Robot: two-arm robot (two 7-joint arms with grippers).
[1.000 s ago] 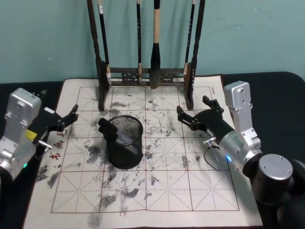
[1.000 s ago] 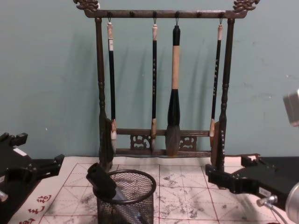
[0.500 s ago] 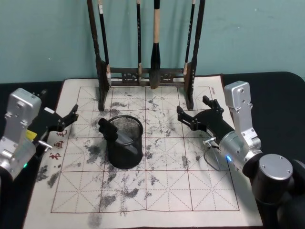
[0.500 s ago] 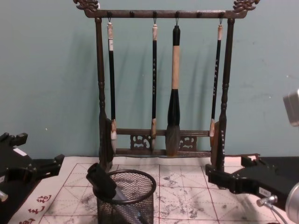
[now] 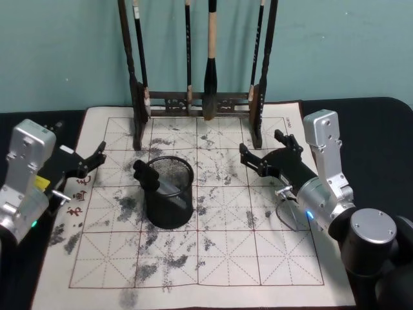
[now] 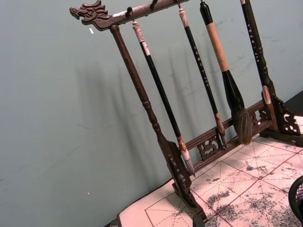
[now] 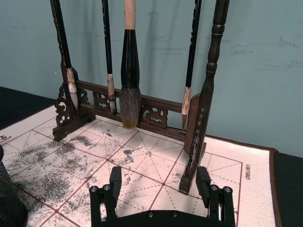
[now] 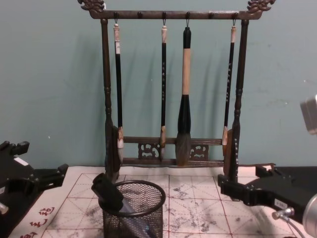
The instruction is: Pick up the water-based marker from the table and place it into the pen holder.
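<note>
My right claw (image 5: 264,154) rests low over the right side of the mat, its two fingers (image 7: 115,179) spread apart with nothing between them; it points toward the brush rack. My left claw (image 5: 90,159) sits at the mat's left edge, its fingers likewise parted and holding nothing, aimed toward the brush rack's left post and well apart from the pen holder.

I record the remaining items by size. The tabletop (image 5: 381,129) is black. On it lies a pale calligraphy mat (image 5: 226,232) printed with a red grid and blotched with grey ink. At the mat's far edge stands the dark wooden brush rack (image 8: 171,153), upright, with four brushes (image 8: 184,99) hanging from its top bar.

The pen holder (image 5: 169,194), a black mesh cup, stands upright on the mat's left-centre, in front of the rack's left post. The water-based marker (image 5: 150,175) is inside it, tilted, its black top end leaning on the rim on the side toward my left claw and projecting above it.
</note>
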